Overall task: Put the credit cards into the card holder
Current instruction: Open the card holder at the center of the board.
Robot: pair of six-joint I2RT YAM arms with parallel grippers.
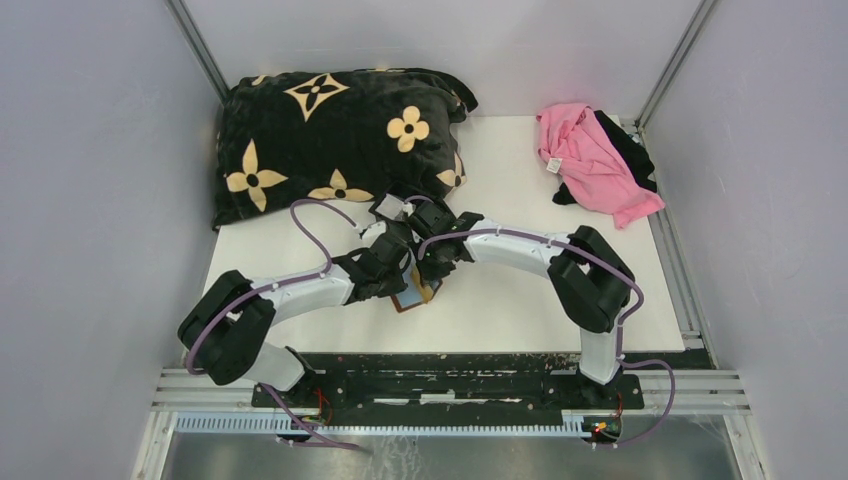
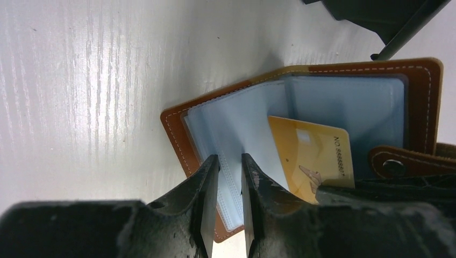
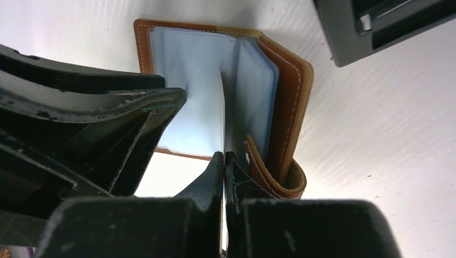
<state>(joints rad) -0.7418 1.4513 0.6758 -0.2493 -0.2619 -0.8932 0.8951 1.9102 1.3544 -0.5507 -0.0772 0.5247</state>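
The card holder (image 2: 177, 126), a brown leather wallet, lies open on the white table with its clear pockets fanned out; it also shows under both wrists in the top view (image 1: 412, 297). An orange-tan credit card (image 2: 309, 153) stands partly in a pocket. My right gripper (image 3: 224, 154) is shut on that card, which appears edge-on (image 3: 222, 107) beside the wallet's brown cover (image 3: 290, 91). My left gripper (image 2: 230, 157) sits over the left pockets, jaws a narrow gap apart, with a pocket's face showing between them. The snap tab (image 2: 398, 164) curls at the right.
A black pillow with cream flowers (image 1: 330, 135) lies at the back left. Pink cloth (image 1: 590, 160) over a black cloth sits at the back right. A dark boxy object (image 3: 376, 27) is just beyond the wallet. White walls close in both sides.
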